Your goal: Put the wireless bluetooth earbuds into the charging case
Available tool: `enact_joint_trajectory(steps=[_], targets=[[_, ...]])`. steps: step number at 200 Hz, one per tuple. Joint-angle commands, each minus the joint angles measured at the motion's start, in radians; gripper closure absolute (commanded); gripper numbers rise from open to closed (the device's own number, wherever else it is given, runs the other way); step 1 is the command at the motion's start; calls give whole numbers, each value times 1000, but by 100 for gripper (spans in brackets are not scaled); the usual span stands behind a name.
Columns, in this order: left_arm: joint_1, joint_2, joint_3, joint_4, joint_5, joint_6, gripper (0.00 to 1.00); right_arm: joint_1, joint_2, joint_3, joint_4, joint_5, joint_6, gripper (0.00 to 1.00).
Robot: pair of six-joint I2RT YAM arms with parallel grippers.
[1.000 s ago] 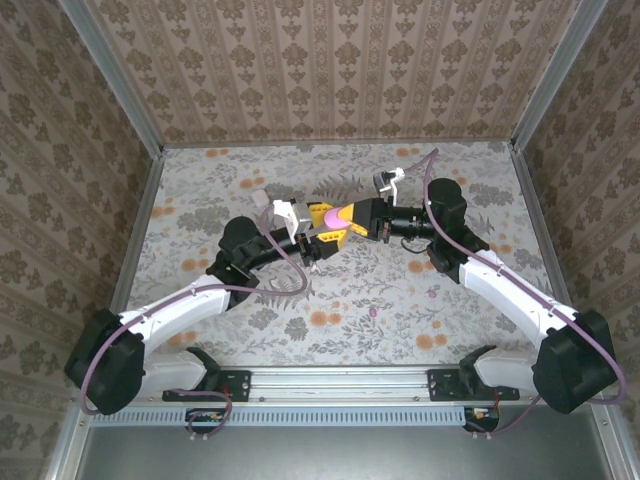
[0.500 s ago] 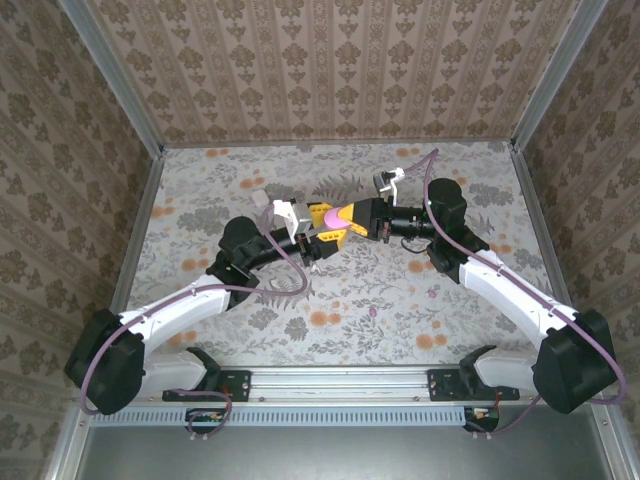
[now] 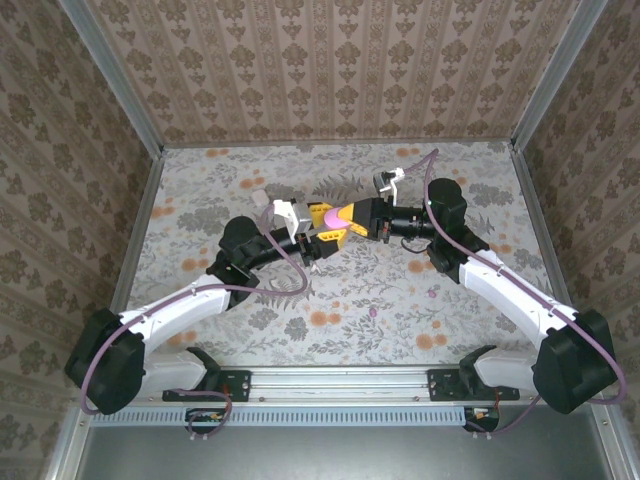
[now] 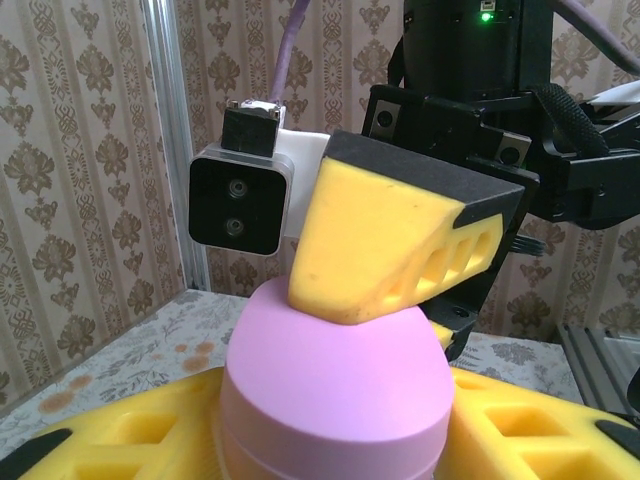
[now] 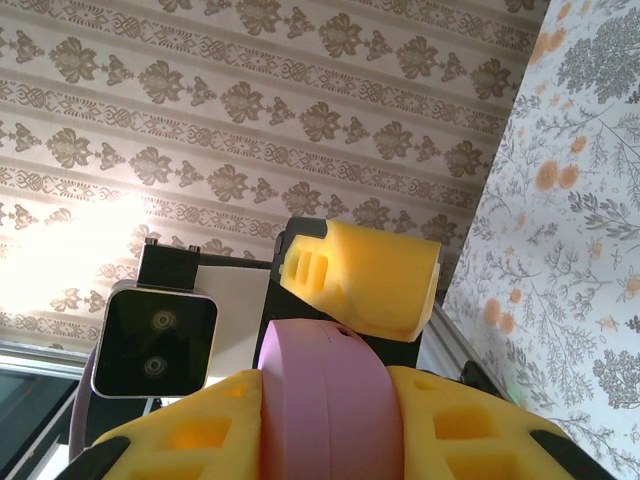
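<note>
While fingers (image 4: 190,395) clamp it, case (image 4: 335,390) (pink) hovers.

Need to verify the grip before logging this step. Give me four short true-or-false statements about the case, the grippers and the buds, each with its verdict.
1. The left gripper and the right gripper are both shut on the same pink case. True.
2. A pink bud lies loose on the table beside the right arm. True.
3. The pink case rests on the table. False: it is held up between the two grippers, near the table's middle.
4. The gripper fingers are blue. False: the fingers are yellow.
</note>
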Motion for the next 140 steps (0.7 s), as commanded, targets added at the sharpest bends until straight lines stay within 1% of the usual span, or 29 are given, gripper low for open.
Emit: enact_joint_trajectory(steps=[1, 27, 48, 61, 76, 83, 94, 107, 140], targets=[[-1, 7, 42, 21, 17, 6, 49, 5, 5, -4, 59, -2, 14, 81], [-2, 10, 46, 19, 21, 7, 51, 4, 5, -7, 70, -1, 24, 81], [-2, 12, 46, 19, 21, 8, 48, 4, 5, -7, 82, -3, 33, 81], [-2, 10, 48, 19, 20, 8, 49, 4, 7, -5, 74, -3, 31, 81], [-2, 10, 48, 19, 22, 7, 54, 4, 9, -7, 69, -4, 28, 81], [-2, 10, 49, 19, 21, 7, 54, 4, 10, -8, 69, -5, 29, 81], [-1, 10, 49, 19, 23, 7, 53, 5, 11, -11, 69, -5, 32, 81], [-1, 10, 48, 18, 21, 7, 49, 4, 10, -9, 74, -5, 35, 81], [-1, 14, 48, 12, 26, 13, 49, 4, 10, -5, 74, -5, 40, 81]])
